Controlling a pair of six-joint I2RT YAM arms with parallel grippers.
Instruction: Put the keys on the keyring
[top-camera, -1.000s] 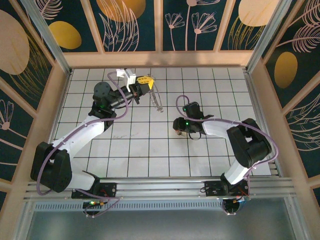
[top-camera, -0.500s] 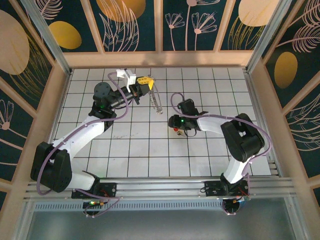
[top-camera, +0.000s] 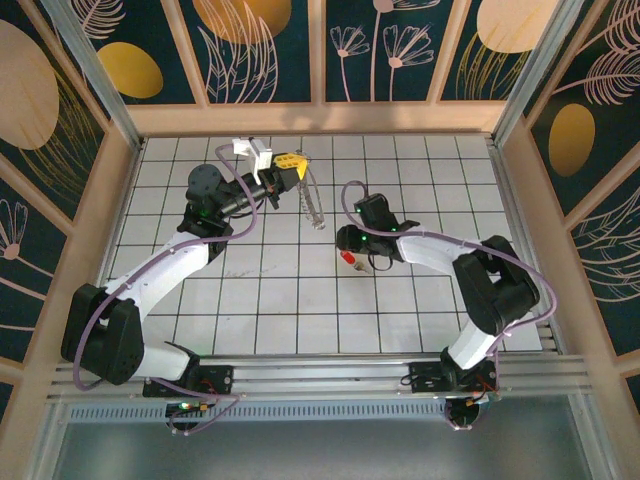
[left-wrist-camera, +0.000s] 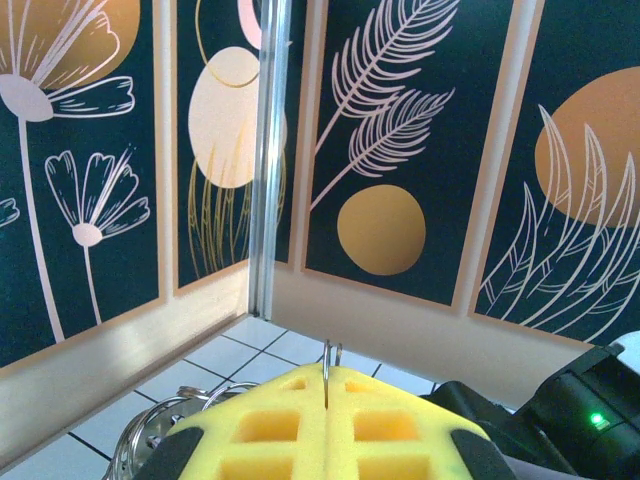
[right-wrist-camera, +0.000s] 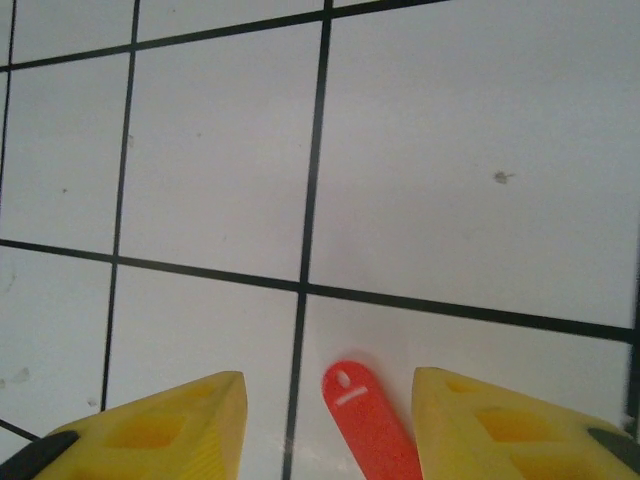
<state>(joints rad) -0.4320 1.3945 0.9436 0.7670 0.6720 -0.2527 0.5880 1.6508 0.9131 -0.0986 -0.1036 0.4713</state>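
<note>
Near the middle of the desk (top-camera: 300, 300) the key (right-wrist-camera: 365, 425) lies with its red head between the right fingers (top-camera: 350, 250). They stand open, with a gap on either side. The step in hand looks like the pickup. To do it well, centre over the head and drop until the tips almost touch the desk. Then close slowly, so the thin key does not slide or tip out. Grip low on the head, leaving free the pale slot near its tip, likely the hole for the ring. Farther back, the left fingers (top-camera: 288, 162) are closed on the keyring (top-camera: 314, 205), which hangs below them, apart from the key.
</note>
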